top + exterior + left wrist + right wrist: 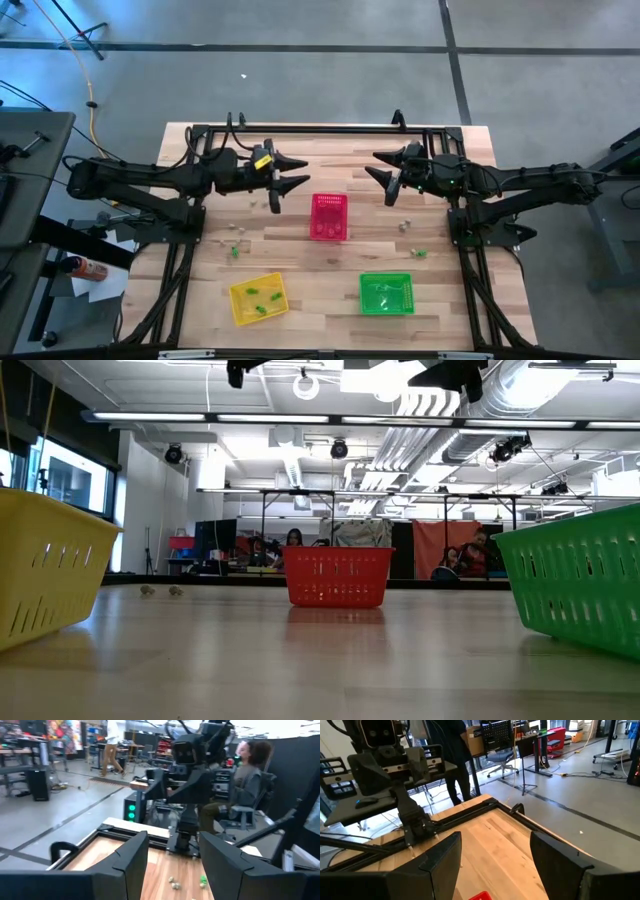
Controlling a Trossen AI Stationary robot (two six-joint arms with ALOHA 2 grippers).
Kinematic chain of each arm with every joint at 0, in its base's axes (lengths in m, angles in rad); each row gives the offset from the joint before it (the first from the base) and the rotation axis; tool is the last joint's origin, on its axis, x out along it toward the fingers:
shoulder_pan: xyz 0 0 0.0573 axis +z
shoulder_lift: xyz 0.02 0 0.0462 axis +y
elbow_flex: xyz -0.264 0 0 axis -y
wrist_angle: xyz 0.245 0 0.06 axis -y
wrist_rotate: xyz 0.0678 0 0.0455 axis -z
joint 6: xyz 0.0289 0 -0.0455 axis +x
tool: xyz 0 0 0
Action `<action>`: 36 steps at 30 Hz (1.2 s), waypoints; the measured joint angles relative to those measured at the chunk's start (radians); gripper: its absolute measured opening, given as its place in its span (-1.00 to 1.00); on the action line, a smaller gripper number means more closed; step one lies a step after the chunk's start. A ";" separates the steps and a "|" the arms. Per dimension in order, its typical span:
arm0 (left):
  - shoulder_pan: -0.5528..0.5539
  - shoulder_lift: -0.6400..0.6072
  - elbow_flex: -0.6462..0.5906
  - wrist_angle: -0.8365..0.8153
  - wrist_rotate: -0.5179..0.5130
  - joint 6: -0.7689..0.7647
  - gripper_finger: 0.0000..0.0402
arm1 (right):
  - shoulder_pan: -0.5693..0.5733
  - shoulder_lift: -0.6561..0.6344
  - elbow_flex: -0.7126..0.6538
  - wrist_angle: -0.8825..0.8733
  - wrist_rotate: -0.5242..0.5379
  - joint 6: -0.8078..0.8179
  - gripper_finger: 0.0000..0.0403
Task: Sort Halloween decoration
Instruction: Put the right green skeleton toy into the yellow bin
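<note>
Above the table's far half, my left gripper (293, 170) and right gripper (383, 172) hover empty, jaws apart, flanking the pink basket (329, 217), ready for the loose trinkets (405, 226) at its 3 and 9 o'clock.

One camera looks straight down from high above, taking in the whole wooden table (330, 270) and both arms. A second sits at tabletop height, very close to the yellow basket (50, 575) and green basket (580, 585) at its sides, facing level across to the pink-red basket (338, 576) and the room beyond. Each wrist camera looks forward between its own dark fingers, across the table toward the opposite arm. All four views share the tabletop.
</note>
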 joint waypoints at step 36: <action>0.000 0.000 0.000 0.000 -0.096 -0.001 -0.19 | 0.205 0.000 0.000 -1.031 -0.274 0.797 0.15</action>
